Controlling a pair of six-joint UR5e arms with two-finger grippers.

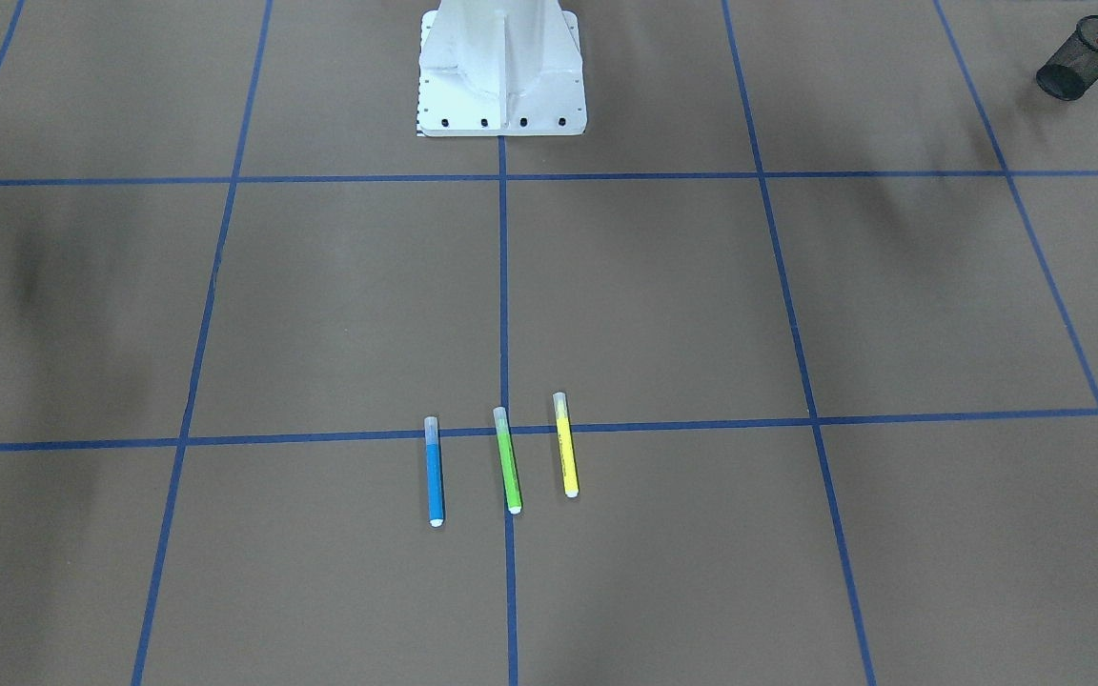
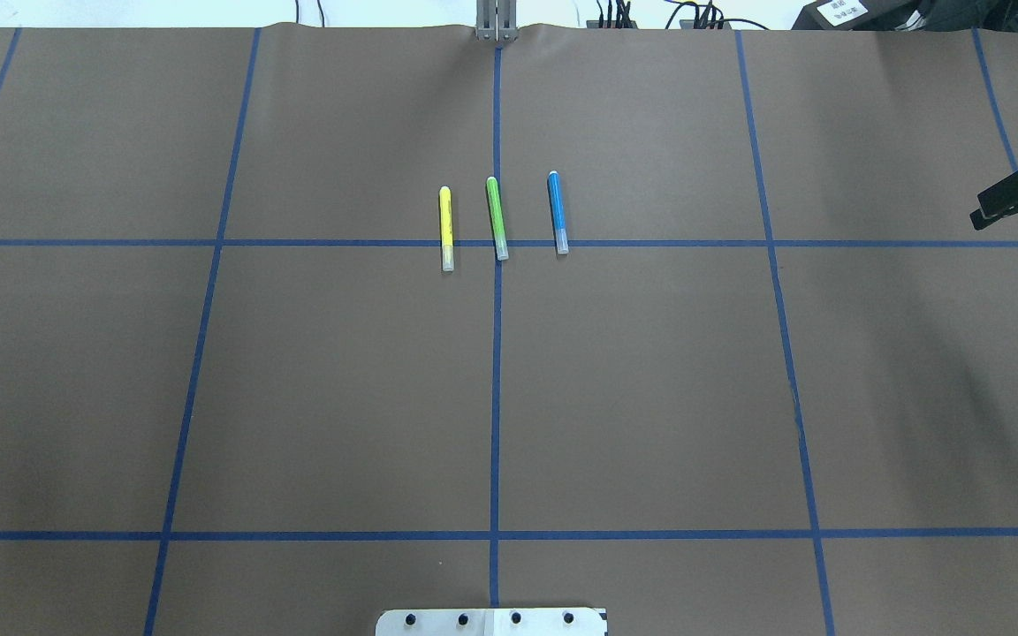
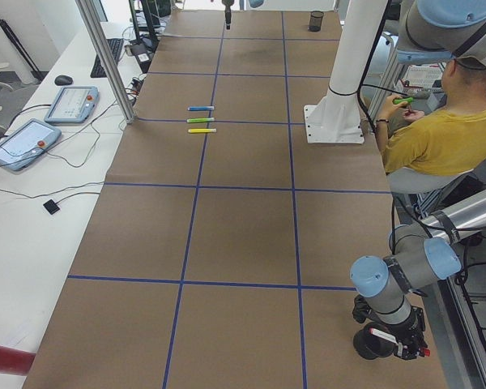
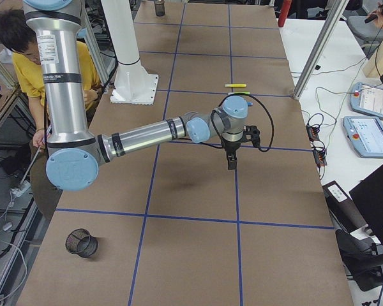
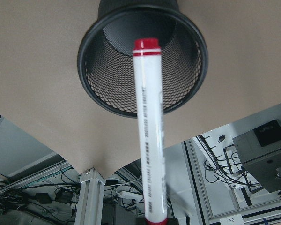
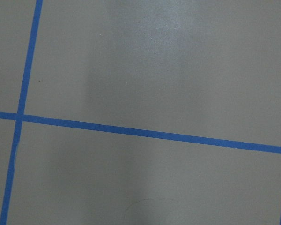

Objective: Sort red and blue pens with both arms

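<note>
I see the bench (image 2: 341, 397) covered in brown paper, marked into squares with blue tape. The white pedestal (image 1: 501, 71) stands at the middle of its near edge.

My right arm (image 4: 140, 134) reaches out over the right-hand part of the bench. Its end effector (image 4: 232, 162) points straight down above bare paper, well apart from the pens. I cannot tell how far its fingers are parted, and its wrist camera shows only paper and tape.

My left arm (image 3: 405, 279) is folded low at the near left corner of the bench. Its end effector (image 3: 411, 347) has hold of the red pen (image 5: 150, 126) by its capped end, though the fingers themselves are barely in view. The pen's red rear end hangs over the mouth of a black mesh cup (image 5: 107, 89) standing on the bench there.

A person in a yellow shirt (image 3: 449, 134) sits behind the pedestal. A second mesh cup (image 4: 81, 242) stands at the right-hand end.

The blue pen (image 2: 557, 212) lies untouched just on the right-arm side of the centre line. The green marker (image 2: 497, 217) lies on that line and the yellow marker (image 2: 445, 228) beyond it. All three lie roughly parallel, with their clear caps over the cross tape.
</note>
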